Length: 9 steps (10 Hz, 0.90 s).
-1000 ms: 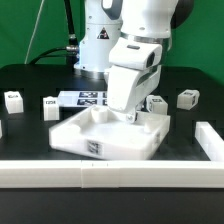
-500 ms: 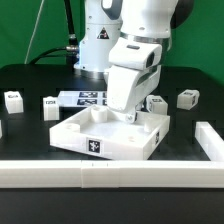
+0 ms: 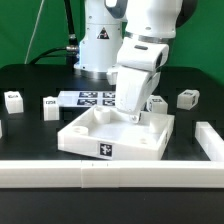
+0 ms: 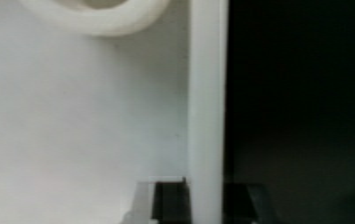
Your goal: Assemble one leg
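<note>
Currently the gripper is down at the far wall of the square panel, centre of the exterior view, and the wrist body hides the fingertips there. The wrist view tells me more. The panel rim runs up the frame as a pale strip, with a round corner socket at the upper left. Dark finger shapes at the lower edge sit on either side of that strip. I read this as jaws nearly closed and pinching the rim, with nothing else in them, though the contact itself is too blurred to confirm. No leg is in hand. The nearest leg sits on the black table just beyond the panel's back edge, close beside the gripper toward the exterior view's right and partly hidden by the arm. It looks upright, long axis vertical, but it is too small to be sure. A second block lies nearer the right edge of the frame. A third block and a fourth block sit well apart at mid-left. The marker board lies behind the panel, and a long white bar crosses the lower frame. My judgement is that the next move is to keep hold of the rim and drag the panel square, then let go. The risk is dragging the panel along on release.
</note>
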### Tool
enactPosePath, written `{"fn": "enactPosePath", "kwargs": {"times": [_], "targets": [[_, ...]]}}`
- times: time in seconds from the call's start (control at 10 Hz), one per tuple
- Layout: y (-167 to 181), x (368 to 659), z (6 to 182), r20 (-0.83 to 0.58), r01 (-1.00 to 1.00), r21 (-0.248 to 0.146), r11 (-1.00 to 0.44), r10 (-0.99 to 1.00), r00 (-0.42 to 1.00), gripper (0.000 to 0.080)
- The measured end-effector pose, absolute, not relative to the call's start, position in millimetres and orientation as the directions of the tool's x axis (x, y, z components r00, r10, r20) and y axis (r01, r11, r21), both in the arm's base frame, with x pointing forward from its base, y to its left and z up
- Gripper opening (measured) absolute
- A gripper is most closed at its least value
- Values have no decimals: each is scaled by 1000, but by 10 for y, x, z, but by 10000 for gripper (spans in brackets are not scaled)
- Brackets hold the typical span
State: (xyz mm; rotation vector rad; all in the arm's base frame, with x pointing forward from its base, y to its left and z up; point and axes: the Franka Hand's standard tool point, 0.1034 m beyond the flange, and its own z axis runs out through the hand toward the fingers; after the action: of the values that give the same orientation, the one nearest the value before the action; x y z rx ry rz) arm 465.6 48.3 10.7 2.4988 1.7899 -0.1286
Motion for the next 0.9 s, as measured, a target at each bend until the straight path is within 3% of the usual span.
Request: {"fn": "enactPosePath", "kwargs": {"times": [0.1, 0.7, 0.9], "targets": [[505, 4671, 94, -116, 965, -15, -261, 959, 258, 58], [496, 4684, 86, -116, 969, -16, -248, 963, 244, 58], [478, 4760, 90, -112, 995, -26, -92, 990, 89, 58]]}}
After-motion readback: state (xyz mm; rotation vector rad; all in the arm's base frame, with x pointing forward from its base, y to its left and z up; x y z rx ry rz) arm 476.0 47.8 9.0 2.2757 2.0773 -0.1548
